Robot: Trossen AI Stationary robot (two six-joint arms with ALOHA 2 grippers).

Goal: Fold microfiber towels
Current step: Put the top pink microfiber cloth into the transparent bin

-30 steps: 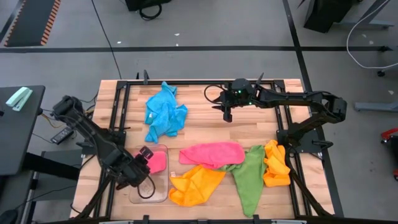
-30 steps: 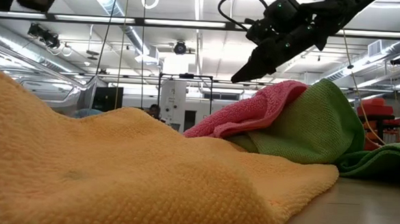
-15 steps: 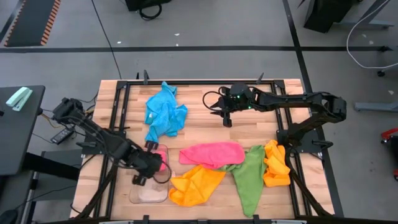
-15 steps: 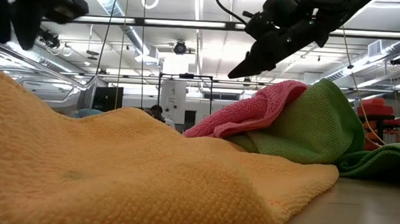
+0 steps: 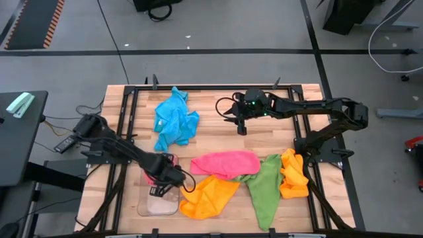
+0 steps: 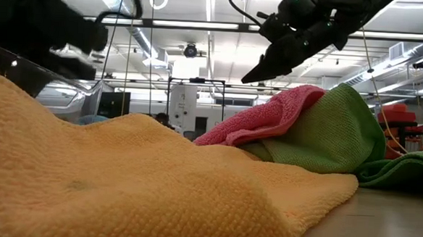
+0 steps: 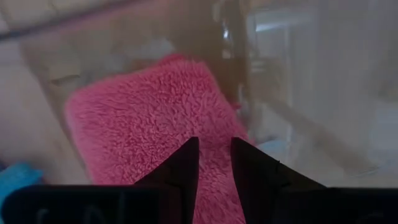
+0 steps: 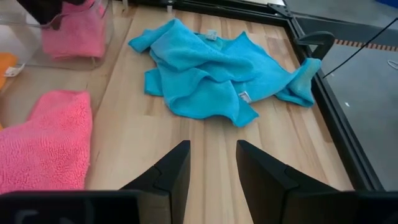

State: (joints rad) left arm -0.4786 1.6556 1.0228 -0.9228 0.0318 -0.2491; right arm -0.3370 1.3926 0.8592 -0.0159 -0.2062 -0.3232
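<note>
A folded pink towel (image 7: 143,124) lies in the clear tray (image 5: 149,206) at the table's near left. My left gripper (image 7: 214,152) points straight down over it, its fingers a narrow gap apart with nothing between them. Loose towels lie on the wood: a crumpled sky-blue one (image 5: 175,120) at the far left, then a pink (image 5: 225,162), an orange (image 5: 208,197), a green (image 5: 264,190) and a second orange one (image 5: 294,173) along the near side. My right gripper (image 8: 211,155) hangs open above the far middle of the table, clear of everything. My left gripper comes at the folded pink towel's near part (image 7: 211,180) from above, pointing down. I cannot tell whether its fingertips (image 7: 189,149) touch the pile or stand just over it.
The tray's clear walls (image 7: 267,93) rise close beside my left fingers. A black metal frame (image 5: 129,132) runs round the tabletop. Bare wood (image 5: 225,135) lies between the blue towel and the pink one. In the low view the orange towel (image 6: 121,179) fills the foreground.
My left gripper has gone toward the table's right edge and down, from beside the tray's left side to over the folded pink towel in it, rolling at the wrist as it went. The towels have kept their places.
</note>
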